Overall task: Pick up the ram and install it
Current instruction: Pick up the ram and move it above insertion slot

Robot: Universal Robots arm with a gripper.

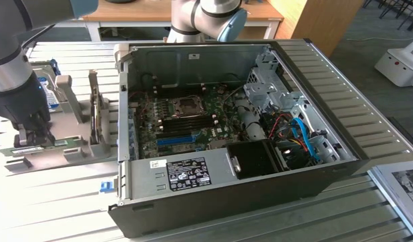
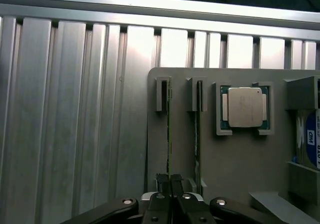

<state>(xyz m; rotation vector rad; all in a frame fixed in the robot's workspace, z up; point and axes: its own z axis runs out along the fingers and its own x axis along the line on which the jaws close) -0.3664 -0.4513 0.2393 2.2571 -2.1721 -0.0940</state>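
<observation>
Ram [image 2: 169, 129], a slim long green circuit-board stick, stands on its thin edge in a slot of the flat grey plastic parts holder [image 2: 240, 159], well apart from the open black steel computer case [image 1: 226, 201]. The black two-finger gripper [image 2: 169, 181] sits around the middle of the ram, fingers drawn together on the board's two faces; it looks clamped on it.

Handling, as a judgement:
- light, stiff, thin
- brittle if bent sideways, chips and edge contacts fragile
- faces smooth, so it could slip or tilt from an end grip
- best pinched across the flat faces, not on the contacts

A second thin stick [image 2: 198, 129] stands on edge in the neighbouring slot, just beside. A square processor with a matte silver metal lid [image 2: 245, 107] lies flat in its own pocket. The silver hard drive with a blue label [image 2: 312, 144] is at the holder's far side. The ribbed aluminium table [image 2: 75, 134] is shiny. In the case, the green motherboard [image 1: 192, 121] shows black slots and one blue plastic slot [image 1: 174, 139].
</observation>
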